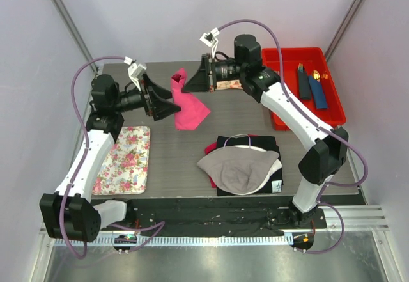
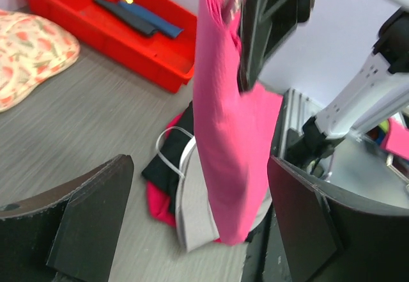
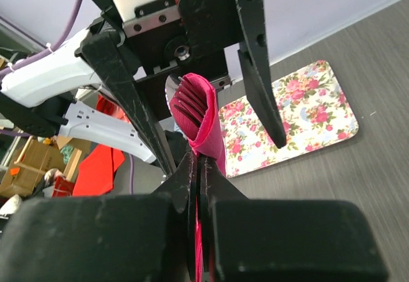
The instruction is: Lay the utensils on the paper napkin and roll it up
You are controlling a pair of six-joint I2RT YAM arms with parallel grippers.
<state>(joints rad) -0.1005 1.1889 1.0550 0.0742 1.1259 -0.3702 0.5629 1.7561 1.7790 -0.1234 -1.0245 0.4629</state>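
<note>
The bright pink paper napkin (image 1: pixel 189 107) hangs in the air over the middle of the table as a loose roll. My right gripper (image 3: pixel 203 160) is shut on its upper part; in the top view the right gripper (image 1: pixel 186 86) reaches in from the right. My left gripper (image 2: pixel 199 167) is open, and the napkin (image 2: pixel 236 135) hangs between its wide-apart fingers (image 2: pixel 96 199), closer to the right one. In the top view the left gripper (image 1: pixel 174 107) sits at the napkin's left side. Slim ridged shapes show inside the napkin's (image 3: pixel 206 119) open end; I cannot tell whether they are the utensils.
A red bin (image 1: pixel 271 55) at the back right holds navy and blue napkin rolls (image 1: pixel 311 87) with gold utensil tips. A floral mat (image 1: pixel 128 160) lies at the front left. A stack of dark and red cloths topped by a grey piece (image 1: pixel 239 167) sits at the front middle.
</note>
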